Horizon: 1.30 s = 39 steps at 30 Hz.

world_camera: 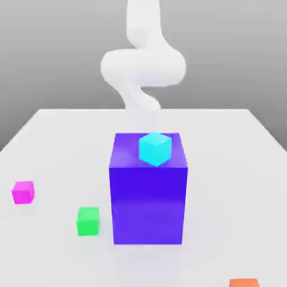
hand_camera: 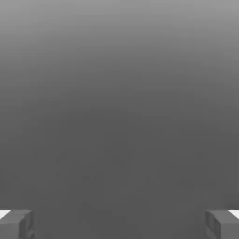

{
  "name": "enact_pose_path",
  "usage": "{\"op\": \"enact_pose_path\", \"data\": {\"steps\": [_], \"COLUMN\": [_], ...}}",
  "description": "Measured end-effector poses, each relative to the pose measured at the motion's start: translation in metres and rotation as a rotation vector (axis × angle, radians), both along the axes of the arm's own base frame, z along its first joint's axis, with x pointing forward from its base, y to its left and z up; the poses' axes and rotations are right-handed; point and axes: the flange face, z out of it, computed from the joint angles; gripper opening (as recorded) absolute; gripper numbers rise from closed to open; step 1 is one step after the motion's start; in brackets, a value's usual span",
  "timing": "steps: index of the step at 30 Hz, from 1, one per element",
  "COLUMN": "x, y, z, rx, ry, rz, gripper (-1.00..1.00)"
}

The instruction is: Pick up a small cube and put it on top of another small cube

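The small magenta cube [world_camera: 23,192] rests on the white table [world_camera: 224,168] at the exterior view's left. The small green cube [world_camera: 88,221] sits a little nearer the front and to its right, apart from it and close to the big block's lower left corner. My white arm [world_camera: 143,67] rises behind the big block, far from both cubes. In the hand view my gripper [hand_camera: 119,224] is open, its grey fingertips [hand_camera: 16,224] spread wide with nothing between them, facing plain grey background.
A tall blue-purple block [world_camera: 148,190] stands mid-table, between the arm and the front edge. A small cyan cube [world_camera: 154,148] lies on its top face. A small orange cube [world_camera: 244,283] sits at the front right edge.
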Motion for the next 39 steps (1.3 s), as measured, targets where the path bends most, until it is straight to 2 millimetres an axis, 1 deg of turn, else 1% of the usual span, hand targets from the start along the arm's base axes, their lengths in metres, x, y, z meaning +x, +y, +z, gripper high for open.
{"op": "enact_pose_path", "data": {"steps": [2,5,8,11,14,17,21,22,23,26,28,30,34,35,39], "x": [0.018,0.035,0.04,0.034,0.018,-0.008,-0.054,-0.069,-0.087,-0.135,-0.16,-0.167,-0.17,-0.17,-0.17], "y": [-0.029,-0.074,-0.121,-0.168,-0.211,-0.249,-0.288,-0.296,-0.307,-0.322,-0.321,-0.321,-0.32,-0.32,-0.32], "z": [-0.033,-0.083,-0.135,-0.187,-0.239,-0.291,-0.359,-0.375,-0.391,-0.438,-0.467,-0.49,-0.532,-0.541,-0.541], "rx": [0.02,0.053,0.092,0.138,0.19,0.249,0.337,0.362,0.39,0.472,0.524,0.542,0.547,0.546,0.546], "ry": [0.052,0.123,0.191,0.255,0.317,0.375,0.447,0.464,0.479,0.524,0.556,0.568,0.572,0.572,0.572], "rz": [-0.094,-0.229,-0.362,-0.495,-0.628,-0.76,-0.933,-0.979,-1.036,-1.174,-1.243,-1.265,-1.272,-1.273,-1.273], "gripper": [0.0,0.0,0.0,0.0,0.0,0.0,0.0,0.0,0.0,0.0,0.0,0.0,0.0,-1.0,-1.0]}}
